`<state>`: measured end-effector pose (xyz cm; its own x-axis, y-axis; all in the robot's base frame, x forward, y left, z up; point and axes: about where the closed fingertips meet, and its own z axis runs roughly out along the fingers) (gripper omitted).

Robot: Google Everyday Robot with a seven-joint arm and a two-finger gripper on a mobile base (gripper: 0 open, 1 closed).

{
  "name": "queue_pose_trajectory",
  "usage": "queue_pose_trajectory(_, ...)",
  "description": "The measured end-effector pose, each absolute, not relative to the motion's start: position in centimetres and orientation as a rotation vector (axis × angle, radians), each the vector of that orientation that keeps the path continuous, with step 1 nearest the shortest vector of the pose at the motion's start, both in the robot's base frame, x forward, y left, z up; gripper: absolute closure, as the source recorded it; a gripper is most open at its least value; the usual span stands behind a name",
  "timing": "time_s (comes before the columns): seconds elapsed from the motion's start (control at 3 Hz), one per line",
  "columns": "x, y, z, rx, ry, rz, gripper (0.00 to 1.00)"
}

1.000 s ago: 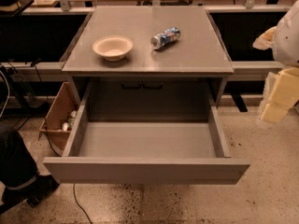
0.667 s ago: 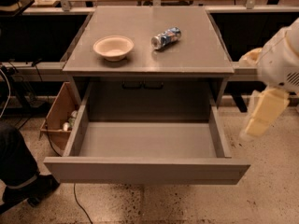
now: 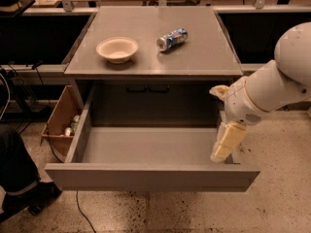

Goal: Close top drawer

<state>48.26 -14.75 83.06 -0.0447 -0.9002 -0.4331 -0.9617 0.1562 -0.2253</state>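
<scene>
Camera view: top drawer pulled fully out below bench, interior empty, unmoved over last second. Gripper has swung in from right of drawer, now low over its right wall, behind front panel; open or closed, cannot tell. Paper bowl and intact can above drawer on bench. Judgement: approach only, push not begun.
</scene>
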Motion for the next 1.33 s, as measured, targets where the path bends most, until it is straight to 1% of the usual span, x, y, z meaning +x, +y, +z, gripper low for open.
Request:
queue_pose_trajectory(0.67,47.9,-13.9,81.5,-1.744,1.936,0.209,0.0)
queue_pose_trajectory(1.33,47.9,-10.7,75.5,-1.702,1.881,0.365,0.0)
